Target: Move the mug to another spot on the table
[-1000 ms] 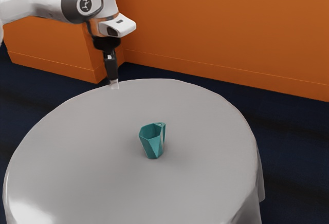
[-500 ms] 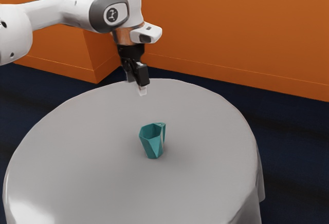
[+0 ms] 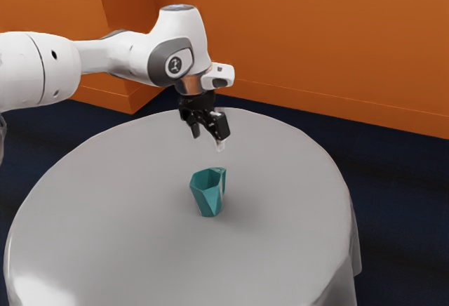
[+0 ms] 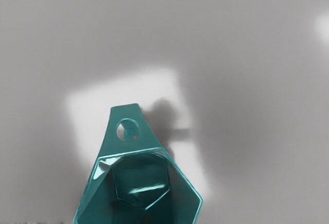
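A teal faceted mug [image 3: 208,192] stands upright near the middle of the round grey table [image 3: 105,215], its handle toward the exterior view's right. My gripper [image 3: 210,140] hangs in the air above and slightly behind the mug, open, with nothing between its fingers. From the wrist view I look down into the mug [image 4: 139,183], and its flat handle [image 4: 128,126] with a round hole points away from the hand over the grey table [image 4: 231,54].
An orange wall [image 3: 316,32] with a baseboard runs behind the table, and dark blue floor [image 3: 400,201] surrounds it. The table's cloth hangs over its edge on the exterior view's right.
My arm has swung from the table's far edge toward the exterior view's right and lower, ending above the mug. The hand has turned. The mug has not moved.
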